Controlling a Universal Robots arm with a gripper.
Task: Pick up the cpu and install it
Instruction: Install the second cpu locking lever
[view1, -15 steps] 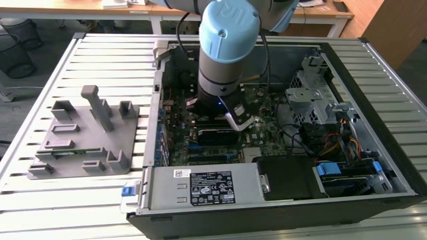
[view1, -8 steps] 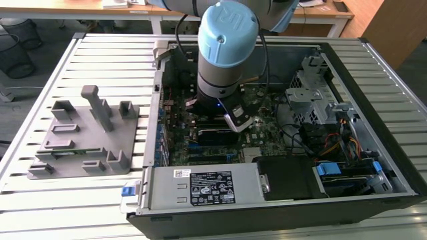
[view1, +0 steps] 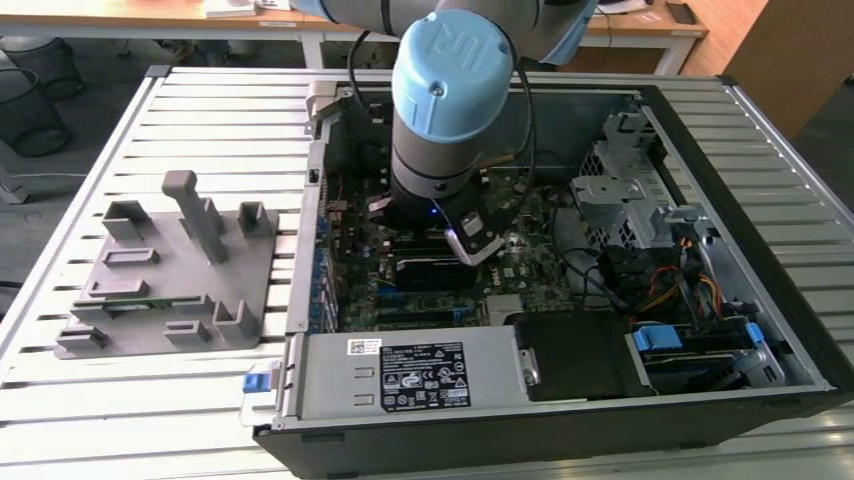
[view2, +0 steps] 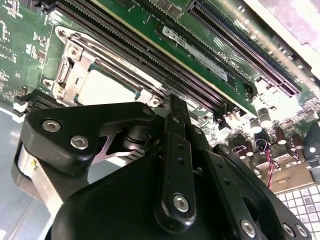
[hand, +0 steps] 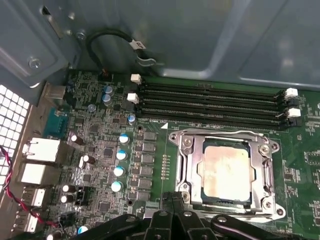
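- Since the grey plastic fixture tray (view1: 160, 290) on the exterior view's left holds no chip, the cpu (hand: 226, 169), a flat silvery square plate, already sits inside the steel socket frame (hand: 186, 167) on the green motherboard (hand: 150, 150).
- The black gripper (view2: 172, 107) hovers just above it; its fingers are shut, with nothing between them.
- Risk: a tilted descent could scrape the frame or unseat the chip.

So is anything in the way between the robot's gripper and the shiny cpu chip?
Nothing visible is. In the first wrist view the cpu lies bare in its socket, inside the metal frame that rings it. The gripper sits right beside that frame, with no cable or part between them.
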